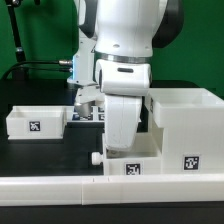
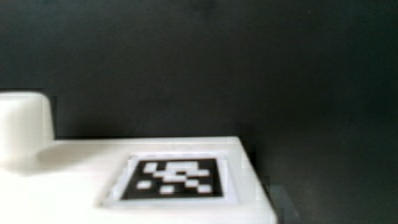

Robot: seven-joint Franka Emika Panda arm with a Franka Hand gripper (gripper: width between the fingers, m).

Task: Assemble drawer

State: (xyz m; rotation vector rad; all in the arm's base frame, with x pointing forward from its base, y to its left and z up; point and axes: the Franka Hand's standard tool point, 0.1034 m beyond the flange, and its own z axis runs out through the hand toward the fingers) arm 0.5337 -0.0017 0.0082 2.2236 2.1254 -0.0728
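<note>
The gripper (image 1: pixel 90 109) is mostly masked by the arm (image 1: pixel 125 95) at mid-frame, so I cannot tell how far its fingers are spread or whether they hold anything; the wrist view shows only a tagged white face (image 2: pixel 175 178) close below, probably a drawer part being lined up; the knobbed tray (image 1: pixel 132 166) sits lower centre against the low rail (image 1: pixel 55 188), likely as a stop; the second tray (image 1: pixel 35 122) lies mid-left; the housing (image 1: pixel 185 120) stands at right.

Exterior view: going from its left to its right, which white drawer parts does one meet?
Small tray → tray with a knob, below the arm → tall housing.
</note>
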